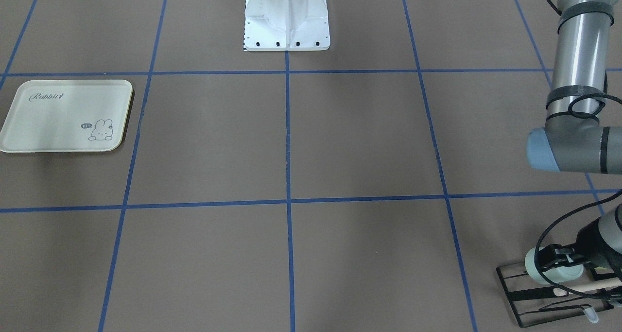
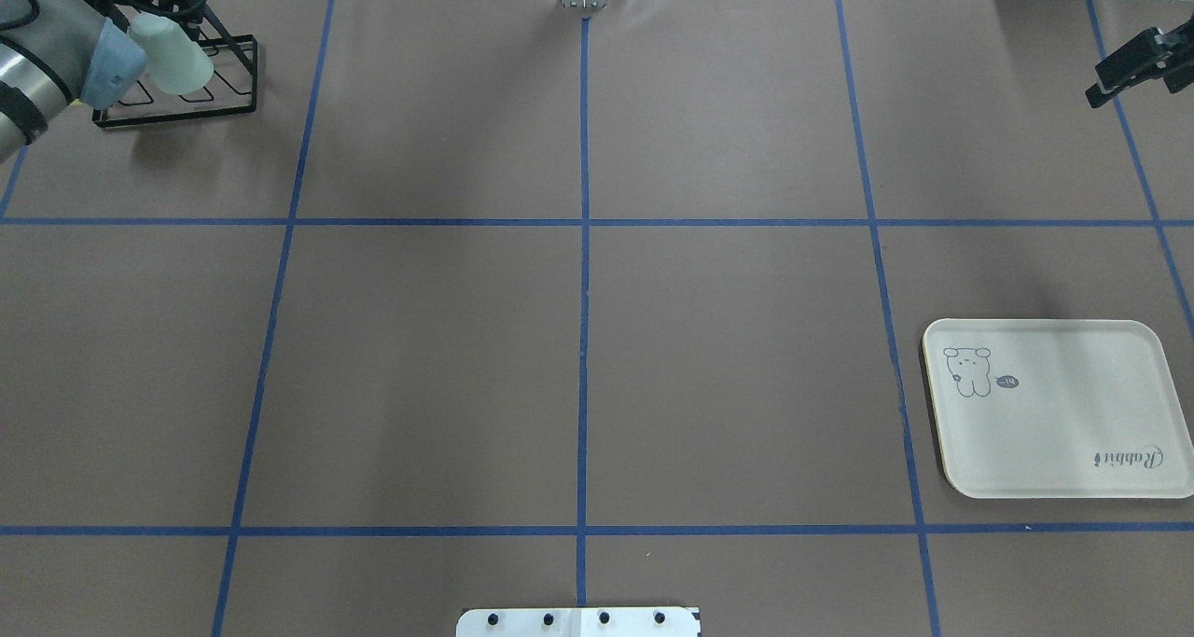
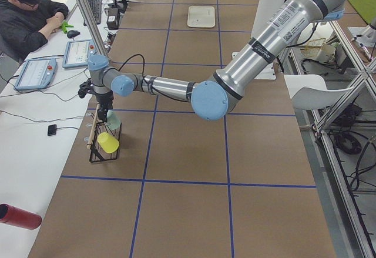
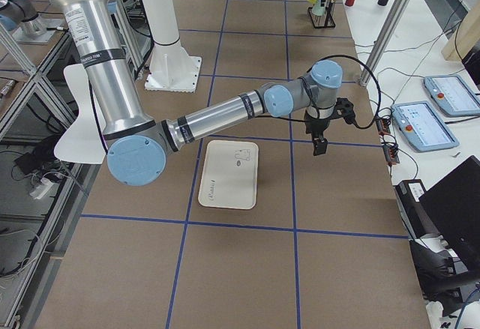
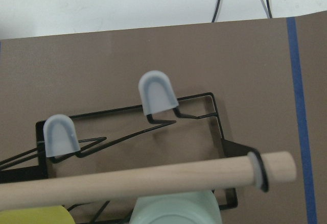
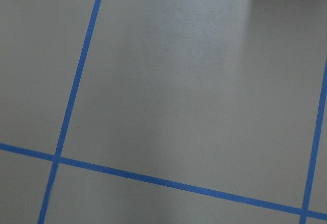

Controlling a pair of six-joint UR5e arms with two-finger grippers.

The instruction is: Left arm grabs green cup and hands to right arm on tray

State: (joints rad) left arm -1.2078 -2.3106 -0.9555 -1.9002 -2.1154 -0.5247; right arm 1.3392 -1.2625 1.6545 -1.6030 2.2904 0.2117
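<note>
Left arm (image 3: pixel 258 40) reaches out to the far left corner of the table (image 2: pixel 578 357), where the black wire rack (image 2: pixel 177 117) stands. The left gripper (image 1: pixel 554 261) is down at the rack, with the green cup (image 1: pixel 533 269) between its black fingers. The cup lies tilted on its side over the rack, and in the front view one finger crosses its wall. Can't tell whether the fingers actually clamp it or only straddle it. The left wrist view shows the cup's pale round end at the bottom edge, just beside a yellow cup (image 5: pixel 30 215), with a wooden rod (image 5: pixel 153 180) running across in front of both. Two grey-capped prongs (image 5: pixel 157 92) beyond the rod are bare. From the left end, the yellow cup sits on the rack nearer the camera than the green one. Right arm (image 4: pixel 225 115) stretches to the far right edge, and the right gripper (image 2: pixel 1099 91) hangs over bare table with nothing in it. Its finger gap is wide open. The right wrist view shows only brown table and blue tape lines (image 6: pixel 71 106). The tray (image 2: pixel 1054 432) lies flat on the right side, nearer the robot than the right gripper and well apart from the cup. An operator (image 3: pixel 29 11) sits at the side desk.
</note>
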